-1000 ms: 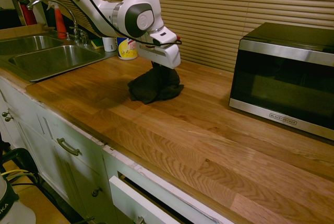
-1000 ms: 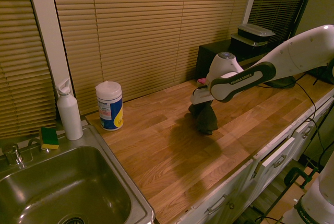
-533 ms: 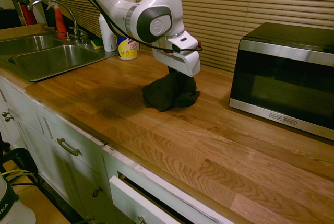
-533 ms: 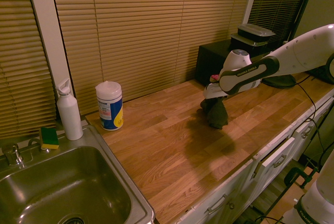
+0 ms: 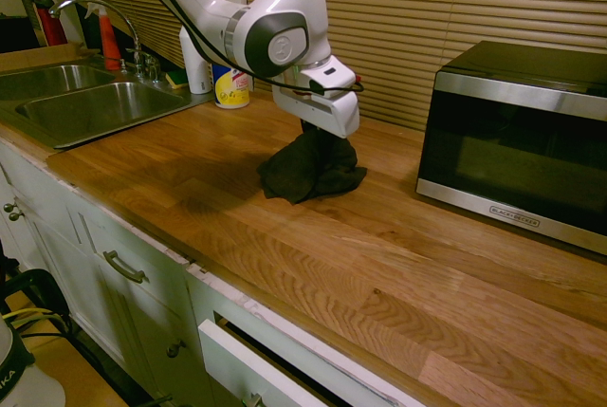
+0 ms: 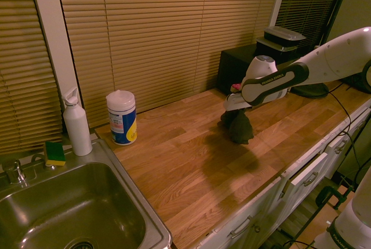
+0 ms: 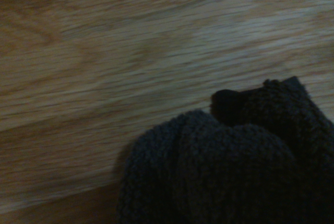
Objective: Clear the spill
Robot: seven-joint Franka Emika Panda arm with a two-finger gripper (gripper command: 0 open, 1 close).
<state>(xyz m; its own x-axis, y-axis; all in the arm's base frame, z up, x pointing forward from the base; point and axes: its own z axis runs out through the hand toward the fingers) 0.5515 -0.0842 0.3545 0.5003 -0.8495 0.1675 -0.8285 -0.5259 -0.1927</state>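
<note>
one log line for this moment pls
phase: wiping | gripper: holding dark cloth rag | rag: touching wooden countertop | spill: not visible

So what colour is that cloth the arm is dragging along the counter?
The cloth is dark, almost black; the first exterior view shows it best.

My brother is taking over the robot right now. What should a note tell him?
Tool: it goes down into the top of the dark rag; its fingers are shut on it.
Rag: bunched on the wooden counter, its bottom touching the wood, between the microwave and the wipes tub.
Spill: no specks show in any view; the rag may cover them.
Done: rag is on the counter at the wiping spot.
Left: check under and around the rag for specks, wipe any that remain, then put the rag aside.
</note>
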